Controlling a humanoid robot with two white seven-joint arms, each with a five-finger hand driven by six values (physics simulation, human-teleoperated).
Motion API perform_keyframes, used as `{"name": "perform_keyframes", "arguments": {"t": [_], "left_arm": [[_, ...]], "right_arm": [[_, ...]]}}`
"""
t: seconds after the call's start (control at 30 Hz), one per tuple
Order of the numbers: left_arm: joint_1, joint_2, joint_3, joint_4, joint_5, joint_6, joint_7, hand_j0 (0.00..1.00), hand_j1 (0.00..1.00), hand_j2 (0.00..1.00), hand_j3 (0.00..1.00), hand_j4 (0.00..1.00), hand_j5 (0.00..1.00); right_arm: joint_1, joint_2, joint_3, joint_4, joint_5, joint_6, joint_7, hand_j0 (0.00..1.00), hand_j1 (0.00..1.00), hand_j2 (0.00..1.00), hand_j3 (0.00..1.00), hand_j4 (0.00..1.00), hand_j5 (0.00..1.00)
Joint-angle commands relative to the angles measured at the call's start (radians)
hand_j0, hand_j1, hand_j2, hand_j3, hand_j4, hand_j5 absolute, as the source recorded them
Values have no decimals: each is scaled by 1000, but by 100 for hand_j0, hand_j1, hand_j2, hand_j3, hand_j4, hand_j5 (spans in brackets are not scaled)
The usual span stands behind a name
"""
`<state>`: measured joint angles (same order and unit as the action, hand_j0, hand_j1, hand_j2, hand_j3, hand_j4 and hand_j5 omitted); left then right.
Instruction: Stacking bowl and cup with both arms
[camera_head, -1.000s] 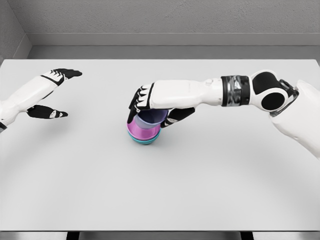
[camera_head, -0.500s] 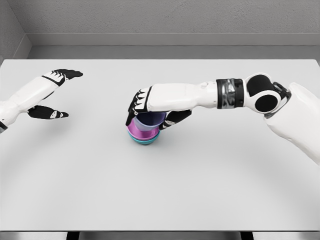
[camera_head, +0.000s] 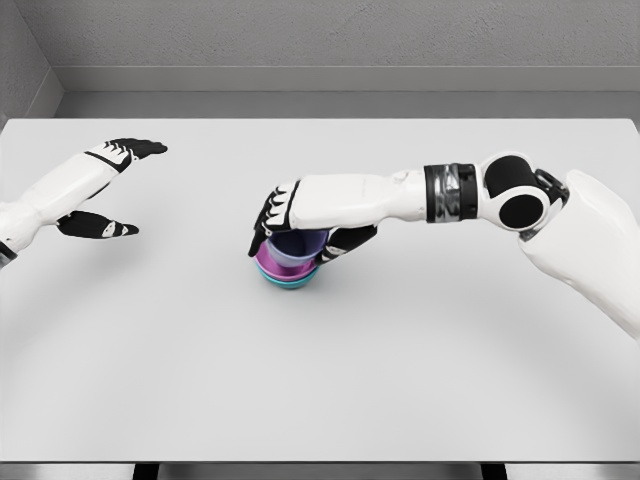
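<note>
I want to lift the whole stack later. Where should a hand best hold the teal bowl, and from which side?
Probably at the teal bowl's lower wall, from the left: that side is free, while the right hand covers the cup and the stack's top and right.

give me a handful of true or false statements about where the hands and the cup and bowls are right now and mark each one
1. The right hand grips the purple cup. True.
2. The cup stands alone on the table, apart from the bowls. False: it sits in the pink bowl, which rests in the teal bowl.
3. The left hand holds a bowl. False: it is open and empty, at the table's left side.
4. The stack is near the middle of the table. True.
5. The teal bowl is on top. False: it is at the bottom.
</note>
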<state>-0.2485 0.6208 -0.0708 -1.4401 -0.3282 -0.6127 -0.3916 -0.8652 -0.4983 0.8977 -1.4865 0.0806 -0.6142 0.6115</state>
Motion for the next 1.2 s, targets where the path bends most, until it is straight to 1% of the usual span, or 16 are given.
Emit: {"name": "perform_keyframes", "arguments": {"t": [0.0, 0.07, 0.1, 0.2, 0.53, 0.63, 0.7, 0.73, 0.77, 0.8, 0.83, 0.87, 0.93, 0.97, 1.17], "left_arm": [[0, 0, 0, 0, 8, 2, 0, 100, 100, 100, 100, 100, 100], [0, 0, 0, 0, 8, 2, 0, 100, 100, 100, 100, 100, 100], [0, 0, 0, 0, 8, 2, -4, 100, 100, 100, 100, 100, 100], [-2, -1, 0, 0, 8, 2, -6, 100, 100, 100, 100, 100, 100], [-2, -1, 0, 0, 8, 2, -6, 100, 100, 100, 100, 100, 100], [-2, -1, 0, 0, 8, 2, -6, 100, 100, 100, 100, 100, 100], [-2, -1, 0, -2, 8, 2, -6, 100, 100, 100, 100, 100, 100], [-2, -3, 0, -2, 8, 2, -6, 100, 100, 100, 100, 100, 100], [0, -7, 0, -5, 8, 2, -6, 100, 100, 100, 100, 100, 100], [0, -7, 0, -5, 8, 2, -6, 100, 100, 100, 100, 100, 100], [0, -7, 0, -5, 8, 2, -6, 100, 100, 100, 100, 100, 100], [0, -7, 0, -5, 8, 2, -6, 100, 100, 100, 100, 100, 100], [0, -7, 0, -2, 8, 2, -6, 100, 100, 100, 100, 100, 100], [0, -7, 0, -2, 8, 2, -6, 100, 100, 100, 100, 100, 100], [0, -7, 0, -2, 8, 2, -6, 100, 100, 100, 100, 100, 100]], "right_arm": [[0, 0, 0, 2, -1, 3, -1, 82, 82, 82, 82, 82, 82], [0, 1, 0, 2, -1, 3, -1, 91, 91, 91, 91, 91, 91], [2, 6, 0, 2, -1, 3, -1, 99, 99, 99, 99, 99, 99], [2, 6, 0, 0, -2, 3, -1, 100, 100, 100, 100, 100, 100], [-6, -3, -13, -6, -10, 3, -1, 100, 100, 100, 100, 100, 100], [-12, -51, -25, -11, -19, 3, -1, 100, 100, 100, 100, 100, 100], [2, -117, -137, -8, -27, 3, -1, 100, 100, 100, 100, 100, 100], [2, -163, -157, 0, -41, 3, -1, 100, 100, 100, 100, 100, 100], [2, -207, -157, 18, -47, 3, -1, 100, 100, 100, 100, 100, 100], [5, -264, -157, 60, -56, 3, -1, 100, 100, 100, 100, 100, 100], [9, -299, -158, 98, -82, 3, -1, 100, 100, 100, 100, 100, 100], [12, -318, -158, 133, -94, 3, -1, 100, 100, 100, 100, 100, 100], [15, -319, -166, 172, -94, 3, -1, 100, 100, 100, 100, 100, 100], [28, -325, -180, 189, -94, 3, -1, 100, 100, 100, 100, 100, 100], [31, -330, -184, 190, -94, 3, -1, 100, 100, 100, 100, 100, 100]]}}
